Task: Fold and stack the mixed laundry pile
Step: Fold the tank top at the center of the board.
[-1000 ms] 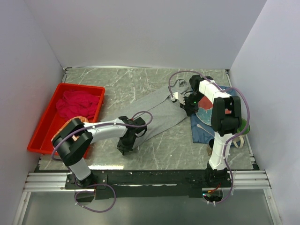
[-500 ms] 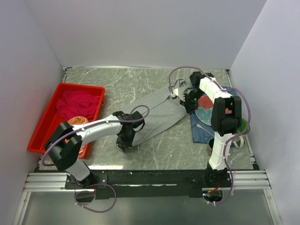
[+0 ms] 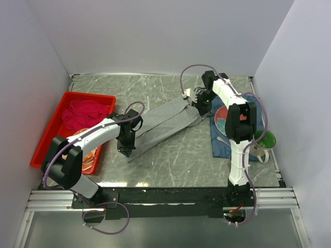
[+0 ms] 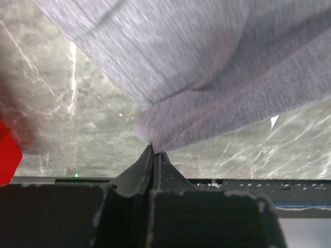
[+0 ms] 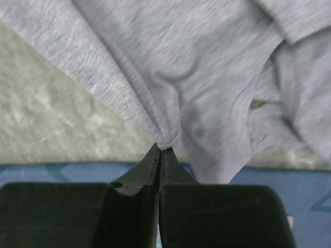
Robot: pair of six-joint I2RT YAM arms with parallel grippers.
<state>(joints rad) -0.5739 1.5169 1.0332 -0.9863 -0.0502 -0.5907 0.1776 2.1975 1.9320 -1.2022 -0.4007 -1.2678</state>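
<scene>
Top external: grey garment [image 3: 164,120] stretched diagonally across the table [image 3: 181,155], held at both ends; left gripper [image 3: 124,150] clamped on its near-left end, right gripper [image 3: 199,105] pinching its far-right end by the blue placemat [image 3: 222,143]; crimson shirt [image 3: 83,112] in the red tray [image 3: 88,95]

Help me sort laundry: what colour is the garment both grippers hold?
Plain light grey garment; clearest in the right wrist view.

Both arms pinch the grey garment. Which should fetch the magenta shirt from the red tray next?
Probably left: the left end effector sits nearer the tray and shirt; the right end effector is far across, by the blue cloth.
</scene>
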